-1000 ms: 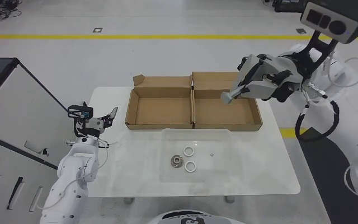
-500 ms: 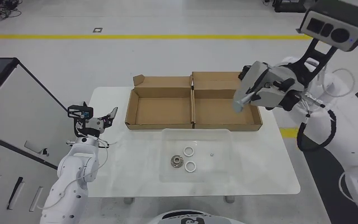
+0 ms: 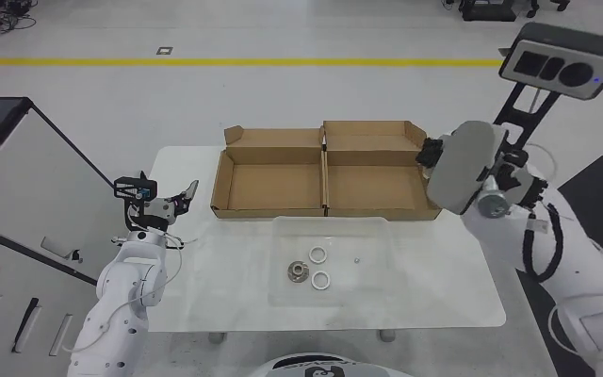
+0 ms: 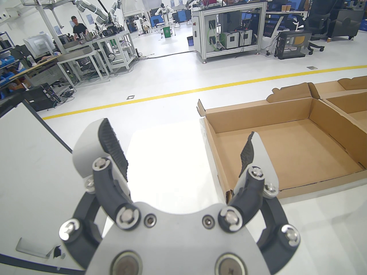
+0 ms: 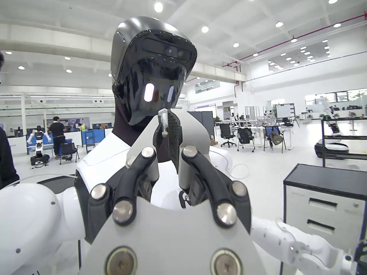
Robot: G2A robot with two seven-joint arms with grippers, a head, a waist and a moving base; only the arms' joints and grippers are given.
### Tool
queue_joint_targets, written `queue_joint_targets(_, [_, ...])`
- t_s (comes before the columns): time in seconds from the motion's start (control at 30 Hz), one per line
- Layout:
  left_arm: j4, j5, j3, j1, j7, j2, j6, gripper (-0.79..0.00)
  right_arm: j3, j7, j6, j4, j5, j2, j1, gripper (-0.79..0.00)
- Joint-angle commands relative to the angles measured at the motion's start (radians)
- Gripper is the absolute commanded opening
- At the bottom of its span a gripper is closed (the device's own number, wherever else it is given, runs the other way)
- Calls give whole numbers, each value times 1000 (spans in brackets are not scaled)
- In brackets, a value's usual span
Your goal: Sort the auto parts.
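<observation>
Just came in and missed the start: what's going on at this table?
A two-armed robot is sorting auto parts. Its right claw is shut on a bolt, raised near the right cardboard box. The left claw is open and empty at the left edge of the table. Two white rings, a metal hub and a screw lie in the clear tray.

Parts in tray (image 3: 283, 226); bolt (image 5: 163, 122) gripped
Two white rings (image 3: 318, 254) and a grey hub (image 3: 299, 272) lie flat, close together; bolt clamped in right gripper (image 5: 169, 123).
</observation>
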Motion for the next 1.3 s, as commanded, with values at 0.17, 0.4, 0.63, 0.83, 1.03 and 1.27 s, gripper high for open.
queue_joint_targets(0.17, [0,0,0,0,0,0,0,0,3,69,72,83,-111,-19,-7,-785])
queue_joint_targets(0.4, [0,0,0,0,0,0,0,0,27,81,180,97,-225,-29,-8,-785])
queue_joint_targets(0.63, [0,0,0,0,0,0,0,0,38,63,155,75,-173,-47,-38,-785])
queue_joint_targets(0.83, [0,0,0,0,0,0,0,0,45,62,62,54,-65,-68,-70,-785])
queue_joint_targets(1.03, [0,0,0,0,0,0,0,0,53,22,22,27,-7,-91,-103,-785])
queue_joint_targets(1.27, [0,0,0,0,0,0,0,0,60,36,41,51,-21,-114,-109,-785])
